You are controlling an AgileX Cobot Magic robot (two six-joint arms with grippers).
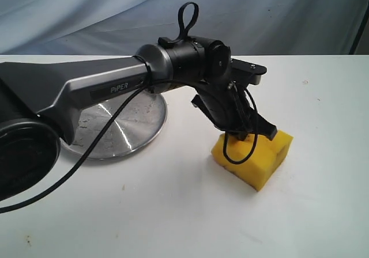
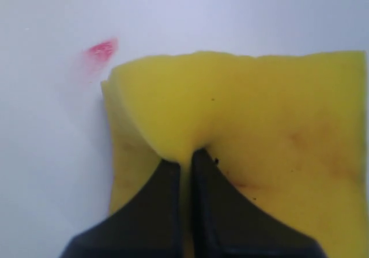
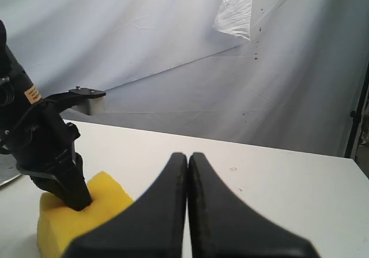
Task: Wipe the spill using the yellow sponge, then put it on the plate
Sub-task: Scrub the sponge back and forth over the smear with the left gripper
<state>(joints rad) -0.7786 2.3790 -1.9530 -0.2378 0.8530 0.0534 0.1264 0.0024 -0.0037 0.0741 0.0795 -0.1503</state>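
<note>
Yellow sponge [image 1: 262, 163] rests on the table [image 1: 173, 212], its top pinched into a fold by the left gripper [image 2: 183, 157], whose jaws are clamped on the foam. Steel plate [image 1: 147, 122] lies near, on that same arm's side of the sponge, holding only crumb-like specks [image 1: 86, 133]. Right gripper [image 3: 187, 157] is closed on nothing.

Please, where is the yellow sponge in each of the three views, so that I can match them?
Exterior view: the yellow sponge lies right of centre on the white table, under the left hand.
Left wrist view: it fills most of the picture, pinched by the left hand.
Right wrist view: it sits beside the shut right hand, with the left hand pressed into it.
Shared landmark: the left hand gripping the sponge.
</note>
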